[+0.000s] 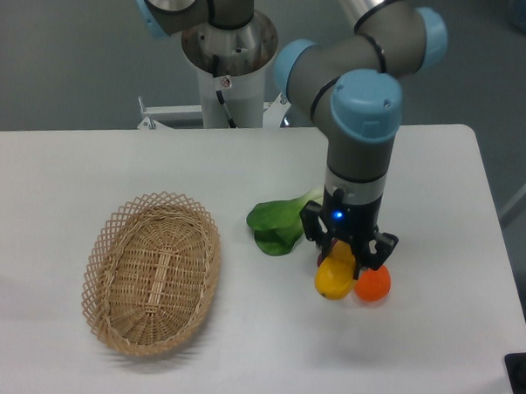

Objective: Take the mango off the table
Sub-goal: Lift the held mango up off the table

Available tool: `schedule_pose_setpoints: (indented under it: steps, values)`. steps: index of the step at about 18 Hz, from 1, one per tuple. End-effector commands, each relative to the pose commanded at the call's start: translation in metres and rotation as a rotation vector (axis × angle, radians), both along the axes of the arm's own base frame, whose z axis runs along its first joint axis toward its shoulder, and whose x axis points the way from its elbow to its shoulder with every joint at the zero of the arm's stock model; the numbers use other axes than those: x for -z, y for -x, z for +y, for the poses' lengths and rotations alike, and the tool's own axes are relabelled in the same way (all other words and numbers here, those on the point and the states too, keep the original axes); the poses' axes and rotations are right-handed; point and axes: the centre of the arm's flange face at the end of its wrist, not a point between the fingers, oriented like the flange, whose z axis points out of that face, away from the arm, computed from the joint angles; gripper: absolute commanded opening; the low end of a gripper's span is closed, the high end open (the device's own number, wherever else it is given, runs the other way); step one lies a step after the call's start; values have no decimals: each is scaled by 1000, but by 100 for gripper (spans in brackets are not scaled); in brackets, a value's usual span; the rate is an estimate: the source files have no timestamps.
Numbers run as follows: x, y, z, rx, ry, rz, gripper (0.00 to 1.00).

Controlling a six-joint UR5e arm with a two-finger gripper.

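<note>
Your end effector (339,263): fingers clamped on mango (334,278), pointing down, fruit held well above white table (63,166). Round orange fruit (374,284) just right of mango, but lower than it. Green leafy vegetable (277,223) to left. Wicker basket (152,271) well apart, far left.

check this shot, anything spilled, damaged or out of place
Nothing stands out. The claw holds the mango higher than the orange; the wicker basket sits upright and intact, and the leafy green lies flat on the table.
</note>
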Motion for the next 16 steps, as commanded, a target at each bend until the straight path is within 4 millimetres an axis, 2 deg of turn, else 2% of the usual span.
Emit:
schedule_pose_setpoints:
  steps: [8, 16]
  values:
    - [-19, 6, -6, -5, -7, 5, 52]
    - [-16, 7, -11, -10, 6, -15, 52]
